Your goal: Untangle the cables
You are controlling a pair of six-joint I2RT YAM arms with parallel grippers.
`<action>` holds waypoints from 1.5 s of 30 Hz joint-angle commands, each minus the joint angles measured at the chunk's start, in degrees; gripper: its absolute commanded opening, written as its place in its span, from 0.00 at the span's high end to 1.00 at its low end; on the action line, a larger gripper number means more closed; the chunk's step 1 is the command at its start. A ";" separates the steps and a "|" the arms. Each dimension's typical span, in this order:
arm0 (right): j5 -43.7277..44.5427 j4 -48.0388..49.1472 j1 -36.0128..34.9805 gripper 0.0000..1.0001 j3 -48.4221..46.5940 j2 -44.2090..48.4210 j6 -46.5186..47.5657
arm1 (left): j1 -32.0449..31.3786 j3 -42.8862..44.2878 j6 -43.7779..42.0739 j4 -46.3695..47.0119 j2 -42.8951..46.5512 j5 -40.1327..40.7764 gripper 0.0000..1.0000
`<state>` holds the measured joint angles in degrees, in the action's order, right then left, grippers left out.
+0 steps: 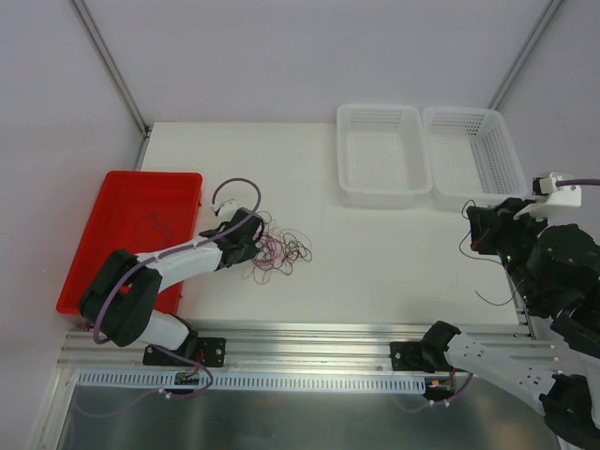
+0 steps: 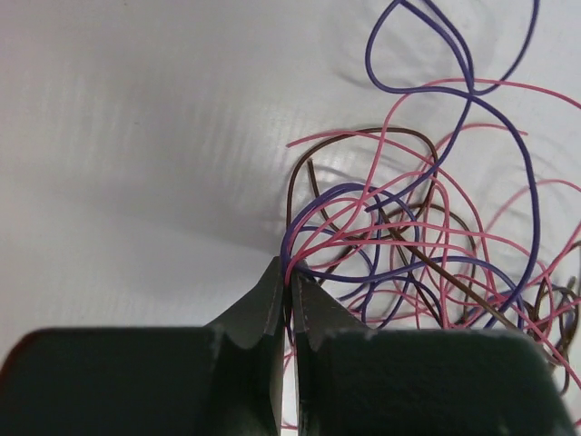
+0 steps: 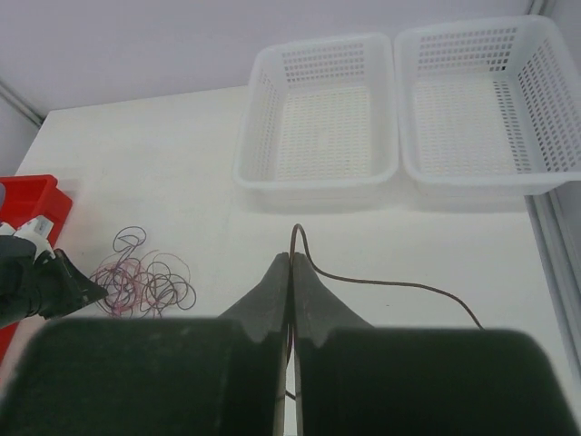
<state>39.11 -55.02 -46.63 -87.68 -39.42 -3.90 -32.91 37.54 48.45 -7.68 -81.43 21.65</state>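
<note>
A red tray [image 1: 94, 234] sits on the desk [image 1: 375, 272], out to the left of the left fingers [image 2: 259, 313]. A few thin dark strands seem to lie in it, too faint to make out.

The left fingers are closed. Their tips pinch purple and pink strands at the near edge of the tangle of cables [image 1: 279, 249]. From the pinch point, the tangle spreads ahead of the fingertips and off to their right. It lies on the desk as overlapping loops of purple, pink and dark brown. One large purple loop reaches farthest ahead of the tips.

Two white baskets, the left basket [image 3: 318, 127] and the right basket [image 3: 472, 109], stand side by side and touching, well beyond the right fingers [image 3: 268, 291].

The right fingers are pressed together on a dark brown cable [image 3: 390, 283], well apart from the tangle. The cable arches up just past the fingertips, then trails away to their right. A further length hangs below the fingers. In the overhead view they are held above the right edge of the desk, near the right basket.
</note>
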 commanded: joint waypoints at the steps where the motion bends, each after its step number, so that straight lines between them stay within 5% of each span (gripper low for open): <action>1: 3.25 -0.79 0.14 0.99 -0.83 -1.18 2.05 | -0.14 2.80 -1.86 -1.72 0.65 -4.68 1.00; 7: 5.18 4.13 0.23 0.99 2.16 -3.56 5.12 | -0.23 4.21 -5.20 -3.56 6.36 -13.90 0.94; 13: 0.55 9.93 2.59 0.99 0.41 -9.96 8.64 | -0.14 9.04 -10.21 -11.81 10.40 -20.76 0.60; 15: -2.27 11.69 5.40 0.99 -1.60 -13.03 9.09 | -0.14 11.23 -12.05 -13.75 11.64 -21.47 0.38; 22: -15.45 17.22 16.56 0.99 -11.09 -24.36 11.10 | 2.23 21.34 -19.43 -23.51 14.54 -24.72 0.01; 30: -23.20 25.31 26.06 0.99 -19.02 -35.81 13.04 | 7.94 26.89 -29.63 -27.91 18.58 -22.27 0.01; 45: -33.49 36.31 33.88 0.94 -28.33 -68.58 9.79 | 8.21 13.88 -35.97 -18.16 24.13 -16.37 0.01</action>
<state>7.92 -20.82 -13.50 -112.73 -104.49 7.25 -25.04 51.57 14.87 -29.21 -57.80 3.99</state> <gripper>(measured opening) 0.049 0.992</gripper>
